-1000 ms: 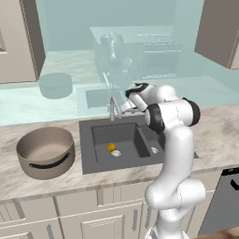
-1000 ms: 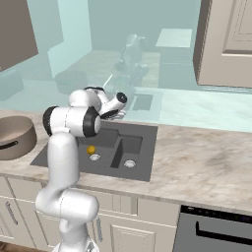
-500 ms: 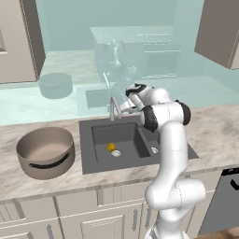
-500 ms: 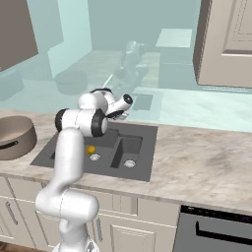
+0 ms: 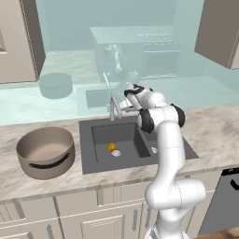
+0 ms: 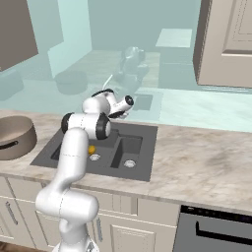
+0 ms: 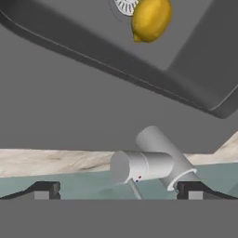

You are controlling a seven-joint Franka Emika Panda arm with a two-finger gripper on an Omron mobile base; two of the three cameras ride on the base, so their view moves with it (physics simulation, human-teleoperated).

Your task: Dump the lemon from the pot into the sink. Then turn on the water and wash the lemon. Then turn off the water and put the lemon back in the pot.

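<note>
You are looking at the lemon lying in the larger, left basin of the sink, just beside the silver drain and touching or nearly touching it. In the right base view the lemon is peeking out just right of the arm's white link, again next to a drain on the sink floor. In the hand view the lemon is sitting at the top of the picture, overlapping the edge of the drain grate.

The pot is standing upright on the marble counter to the left of the sink, well apart from the lemon, with its open mouth showing a bare brown inside. In the right base view the pot is sitting at the far left edge.

Your gripper is hovering at the far side of the sink, close to the faucet, with nothing between the fingers. In the right base view the gripper is pointing downward, above the far rim of the sink. In the hand view the gripper is spread wide, its fingertips standing far apart, and the faucet's grey cylindrical handle is lying between them, not yet touched by either tip.
</note>
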